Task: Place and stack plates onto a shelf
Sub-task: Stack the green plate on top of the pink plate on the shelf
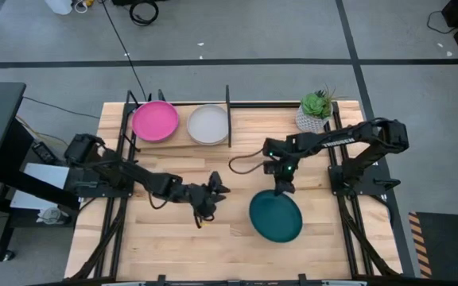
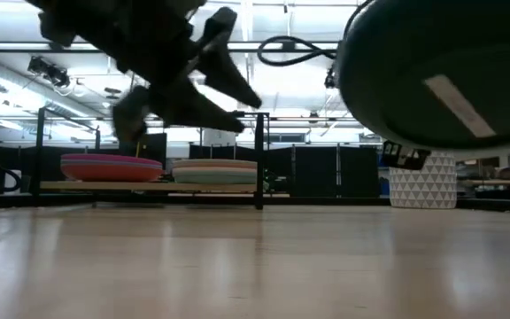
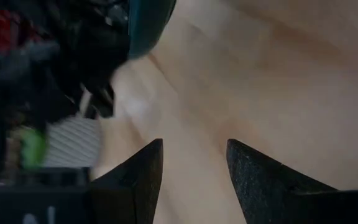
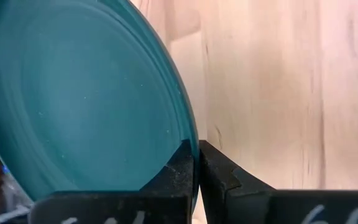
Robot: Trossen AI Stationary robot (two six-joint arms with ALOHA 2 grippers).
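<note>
The dark teal plate [image 1: 276,216] hangs above the front middle of the wooden tabletop [image 1: 173,238], clear of the surface; in the low view its underside [image 2: 441,75] fills the upper right, well above the boards. The right gripper [image 1: 281,186] pinches its rim at the edge nearest the shelf, and the right wrist view shows the two dark fingers [image 4: 179,171] pressed together on the plate's edge [image 4: 188,124], with the plate's teal face spreading away to one side.

On the shelf [image 1: 229,115] at the back of the table, two stacks sit side by side to the left of the black upright divider [image 1: 228,119]: a magenta plate [image 1: 155,120] tops the left stack and a grey-white plate [image 1: 207,124] tops the one touching close to the divider. In the low view both stacks rest on the pale plank [image 2: 149,185].

The left gripper [image 1: 211,195] hovers over the table's middle, left of the teal plate and apart from it, its fingers [image 3: 253,180] spread and holding nothing.

A small potted plant [image 1: 316,110] in a white patterned pot stands at the back right of the table.
</note>
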